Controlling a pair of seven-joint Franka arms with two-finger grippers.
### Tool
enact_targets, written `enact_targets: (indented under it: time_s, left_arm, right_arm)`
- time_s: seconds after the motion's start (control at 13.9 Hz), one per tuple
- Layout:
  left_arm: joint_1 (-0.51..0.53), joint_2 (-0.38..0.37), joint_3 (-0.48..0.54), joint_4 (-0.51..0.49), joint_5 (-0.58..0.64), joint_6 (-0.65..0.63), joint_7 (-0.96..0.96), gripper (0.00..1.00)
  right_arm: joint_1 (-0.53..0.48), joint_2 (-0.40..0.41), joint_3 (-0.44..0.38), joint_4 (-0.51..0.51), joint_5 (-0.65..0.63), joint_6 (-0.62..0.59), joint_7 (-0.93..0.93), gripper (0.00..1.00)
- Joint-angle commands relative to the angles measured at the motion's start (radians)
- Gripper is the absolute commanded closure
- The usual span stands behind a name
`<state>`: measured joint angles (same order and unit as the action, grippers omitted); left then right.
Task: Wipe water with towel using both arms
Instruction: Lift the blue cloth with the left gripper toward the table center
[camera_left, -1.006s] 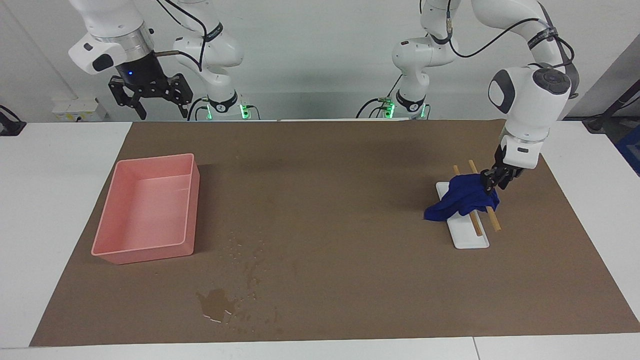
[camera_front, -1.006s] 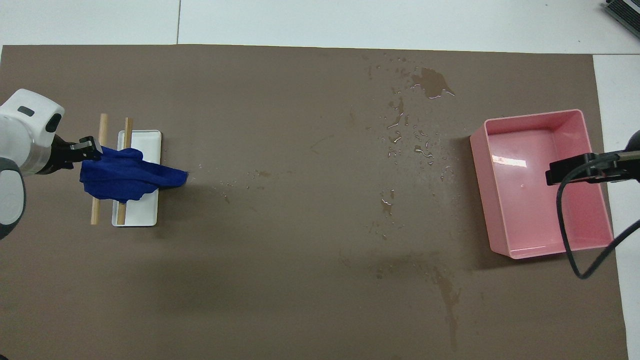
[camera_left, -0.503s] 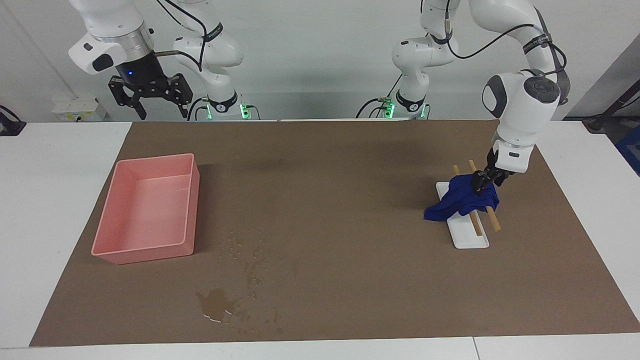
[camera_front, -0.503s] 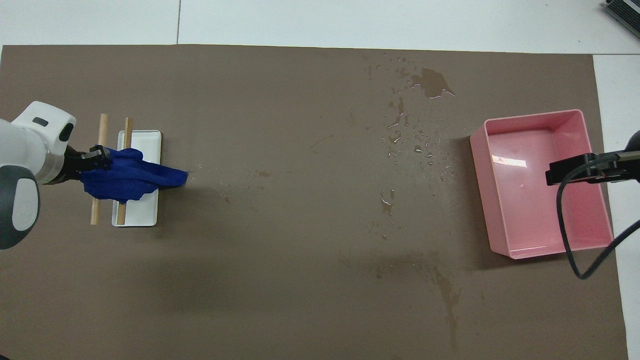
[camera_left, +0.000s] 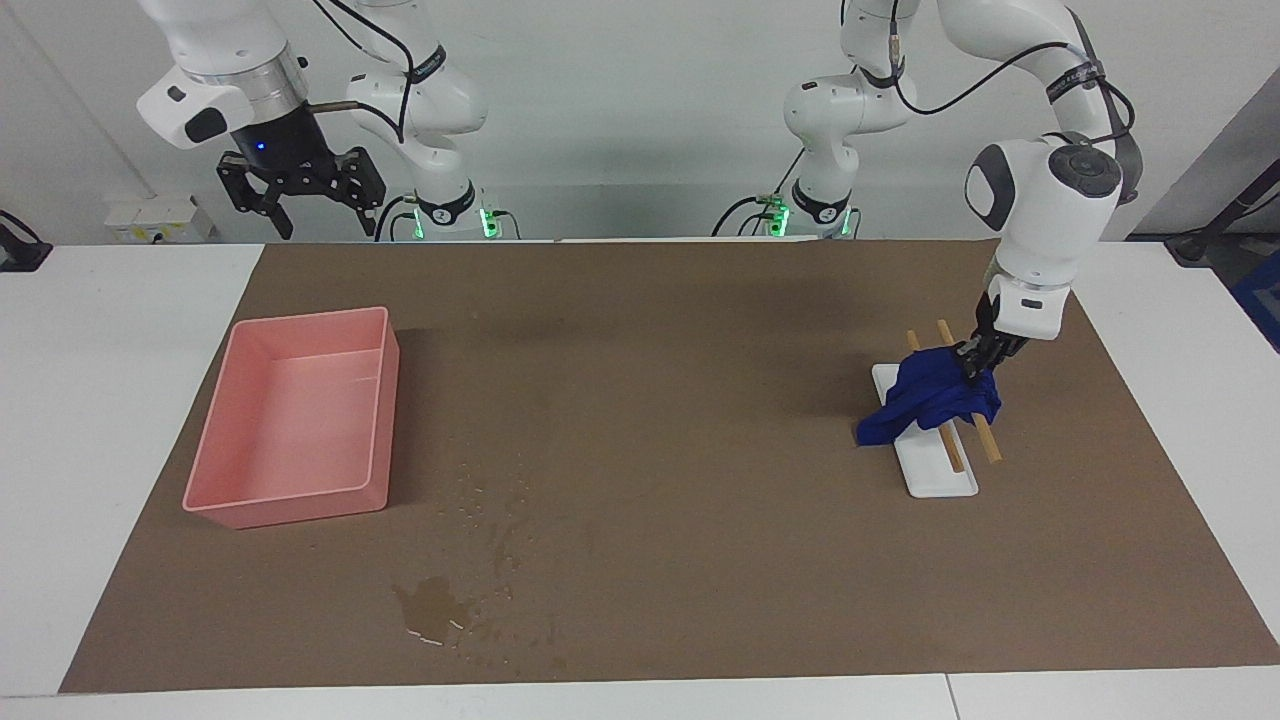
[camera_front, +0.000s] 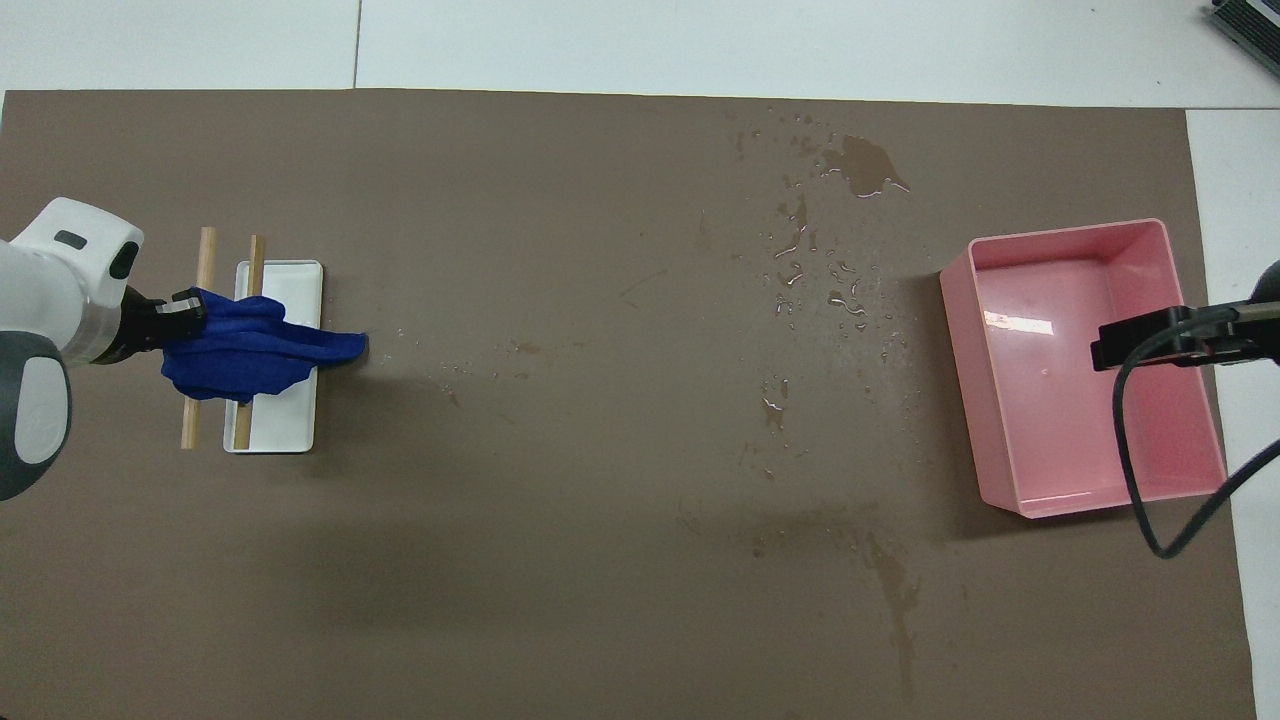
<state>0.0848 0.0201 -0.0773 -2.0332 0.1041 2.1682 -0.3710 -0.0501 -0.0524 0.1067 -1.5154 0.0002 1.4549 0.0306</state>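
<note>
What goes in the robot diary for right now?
left gripper: shut on towel, on rack | right gripper: open, waiting | water: unwiped

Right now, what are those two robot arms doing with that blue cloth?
The left gripper is closed on the navy towel, which is draped over a white rack with wooden sticks at the left arm's end of the table. The water sits unwiped on the brown mat, beside a pink tub. The right gripper waits open, up in the air.
</note>
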Motion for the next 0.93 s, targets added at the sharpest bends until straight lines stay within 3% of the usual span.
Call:
enact_targets:
  time_s: [0.0,0.22,0.5,0.86]
  left_arm:
    - [0.004,-0.009,0.002,0.08,-0.091,-0.082,-0.019,1.0]
    - [0.012,-0.038,0.01,0.152,-0.281,-0.172,-0.061,1.0]
    - [-0.005,-0.097,-0.002,0.185,-0.427,-0.197,-0.348,1.0]
    - [-0.016,-0.16,-0.142,0.183,-0.622,-0.203,-0.675,1.0]
  right_arm:
    - [-0.017,-0.021,0.01,-0.023,-0.009,0.012,-0.02,0.0]
    - [-0.017,-0.02,0.01,-0.023,-0.009,0.012,-0.02,0.0]
    - [-0.017,-0.02,0.01,-0.023,-0.009,0.012,-0.02,0.0]
    - [-0.017,-0.021,0.01,-0.023,-0.009,0.009,-0.018,0.0]
